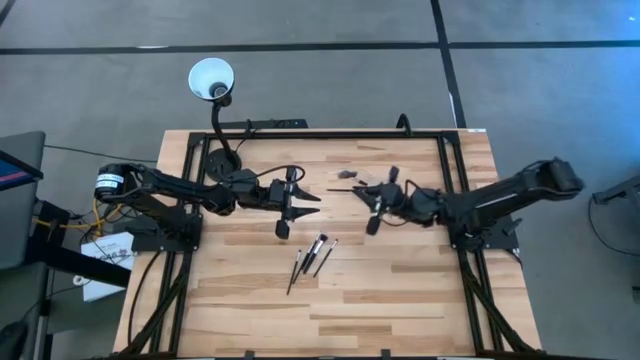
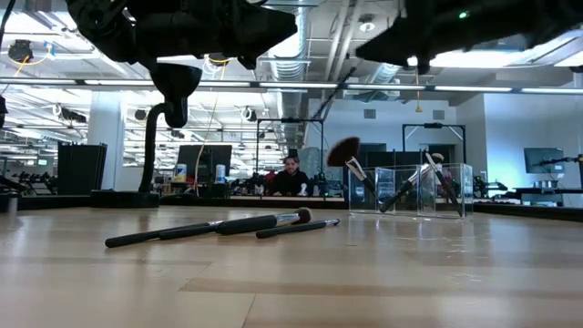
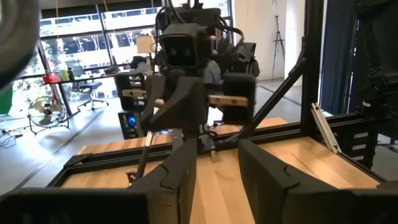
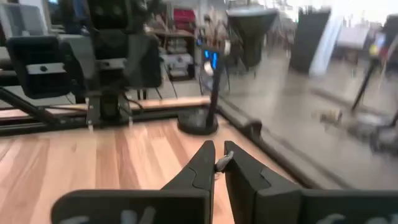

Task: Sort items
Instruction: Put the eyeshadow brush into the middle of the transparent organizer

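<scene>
We look down on a wooden table (image 1: 400,290) with a dark robot arm reaching in from each side. The left gripper (image 1: 312,198) hangs above the table's middle, toward the back; in its wrist camera, the two dark fingers (image 3: 177,168) stand apart with bare wood between them, so its jaws are open and hold nothing. The right gripper (image 1: 358,194) faces it from the other side, close by. In its own wrist camera its jaws are nearly closed, pinching something small and pale at the tips; we cannot tell what it is.

Four makeup brushes (image 1: 312,258) lie loose on the wood in front of the grippers, side by side and slanted, nearer the table's front edge. From table height we see them lying flat, dark handles with silvery collars. More brushes, one of them fan-shaped (image 2: 344,151), stand tilted in a clear plastic holder (image 2: 410,189) near the table's back edge. A black lamp (image 1: 212,80) with a white shade stands at the back left corner. A person (image 2: 291,175) sits far off in the room behind.
</scene>
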### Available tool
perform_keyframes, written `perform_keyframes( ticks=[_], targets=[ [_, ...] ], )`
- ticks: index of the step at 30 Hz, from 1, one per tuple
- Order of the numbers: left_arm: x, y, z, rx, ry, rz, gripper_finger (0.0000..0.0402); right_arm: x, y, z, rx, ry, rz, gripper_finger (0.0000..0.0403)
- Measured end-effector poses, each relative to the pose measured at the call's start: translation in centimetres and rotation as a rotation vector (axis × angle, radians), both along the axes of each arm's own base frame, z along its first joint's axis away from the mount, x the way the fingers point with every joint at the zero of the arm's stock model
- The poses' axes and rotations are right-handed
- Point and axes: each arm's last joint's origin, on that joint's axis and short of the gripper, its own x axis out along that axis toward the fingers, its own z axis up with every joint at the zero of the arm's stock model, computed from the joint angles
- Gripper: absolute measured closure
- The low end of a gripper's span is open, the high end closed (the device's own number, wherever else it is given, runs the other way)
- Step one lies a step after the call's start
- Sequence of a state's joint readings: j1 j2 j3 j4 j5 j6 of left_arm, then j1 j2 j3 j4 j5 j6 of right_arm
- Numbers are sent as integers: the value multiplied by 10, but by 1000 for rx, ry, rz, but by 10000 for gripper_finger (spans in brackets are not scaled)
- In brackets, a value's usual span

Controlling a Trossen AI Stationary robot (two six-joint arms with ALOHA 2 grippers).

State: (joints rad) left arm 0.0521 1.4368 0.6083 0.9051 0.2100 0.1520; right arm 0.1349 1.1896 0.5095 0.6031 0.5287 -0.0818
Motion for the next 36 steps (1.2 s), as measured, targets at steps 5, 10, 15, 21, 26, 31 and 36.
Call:
perform_keyframes(
  ticks=[5,10,15,21,26,31,36],
  targets=[
    [0,0,0,0,0,0,286,-31,-6,12,178,21,-88,396],
    [0,0,0,0,0,0,286,-55,-10,12,253,82,-164,386],
    [0,0,0,0,0,0,290,-67,-15,-2,305,214,-262,397],
    [0,0,0,0,0,0,289,-70,-23,-9,337,251,-342,388],
    [0,0,0,0,0,0,288,-64,-29,-16,375,285,-365,395],
    [0,0,0,0,0,0,288,-54,-36,-30,403,353,-386,390],
    [0,0,0,0,0,0,290,-44,-47,-42,416,395,-439,383]
  ],
)
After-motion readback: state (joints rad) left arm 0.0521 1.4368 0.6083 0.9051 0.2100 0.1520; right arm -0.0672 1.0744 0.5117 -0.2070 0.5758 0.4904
